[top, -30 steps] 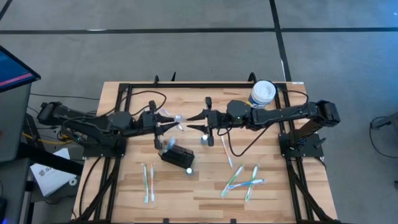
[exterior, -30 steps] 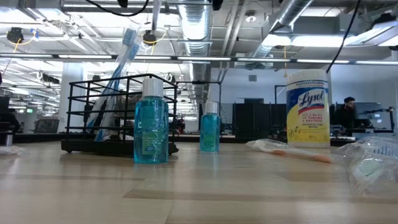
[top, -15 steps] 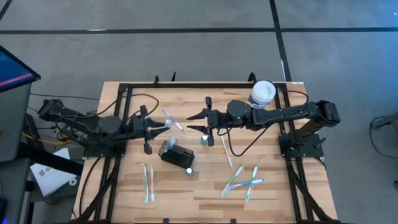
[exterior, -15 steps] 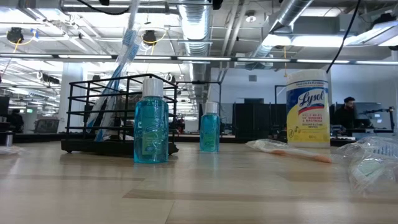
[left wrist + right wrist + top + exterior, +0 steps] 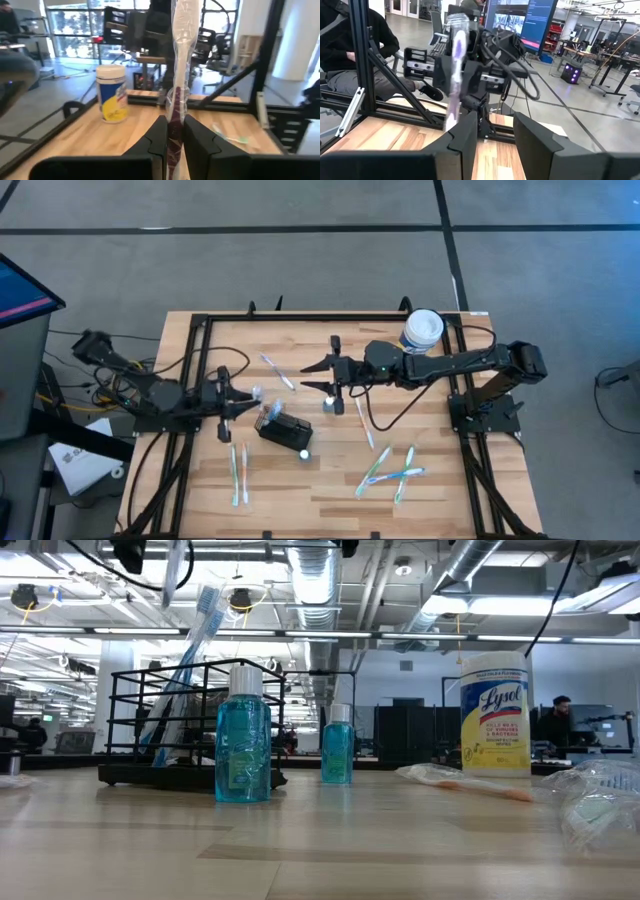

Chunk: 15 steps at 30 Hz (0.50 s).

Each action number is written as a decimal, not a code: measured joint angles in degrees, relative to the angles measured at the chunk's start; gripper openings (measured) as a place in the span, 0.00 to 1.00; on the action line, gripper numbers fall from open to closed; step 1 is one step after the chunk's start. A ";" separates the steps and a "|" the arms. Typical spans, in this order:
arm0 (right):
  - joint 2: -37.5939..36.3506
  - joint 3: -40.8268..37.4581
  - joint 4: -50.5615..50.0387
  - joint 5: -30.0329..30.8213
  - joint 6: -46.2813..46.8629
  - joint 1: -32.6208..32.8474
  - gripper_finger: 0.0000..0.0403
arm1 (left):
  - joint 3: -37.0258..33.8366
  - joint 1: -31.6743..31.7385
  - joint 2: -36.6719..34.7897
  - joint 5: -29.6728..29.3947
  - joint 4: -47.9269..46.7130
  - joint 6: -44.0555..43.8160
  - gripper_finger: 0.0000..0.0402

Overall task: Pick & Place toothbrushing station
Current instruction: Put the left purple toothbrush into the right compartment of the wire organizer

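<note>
The toothbrushing station is a black wire holder standing on the table left of centre. In the low view the station has a blue toothbrush leaning in it. To its left, above the table, my left gripper is shut on a wrapped toothbrush, which also shows in the right wrist view and at the top of the low view. My right gripper hovers open at the table's middle, pointing toward the left arm, with nothing between its fingers. My left gripper pinches the wrapped toothbrush near its lower, purple end between its two fingers. The fingers lie level, coming from the table's left side, across the brush. The brush stands upright above them, lifted clear of the table.
A yellow wipes canister stands at the far right. Two blue bottles stand by the station. Wrapped toothbrushes lie between the grippers, near left and near right. Black frame rails border the table.
My left gripper has drawn back toward the table's left edge, a little nearer and lower, carrying the wrapped toothbrush upright away from my right gripper. It has rolled slightly. The station has not moved.
</note>
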 joint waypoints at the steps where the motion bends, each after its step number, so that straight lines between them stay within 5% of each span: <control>1: 0.00 0.00 -0.01 0.00 0.00 0.02 0.29 | -0.81 -0.71 -0.01 -0.52 1.57 -0.36 0.07; 15: 0.00 0.00 -0.06 0.00 0.00 0.02 0.29 | -12.37 -4.80 0.07 -2.78 15.98 -4.41 0.07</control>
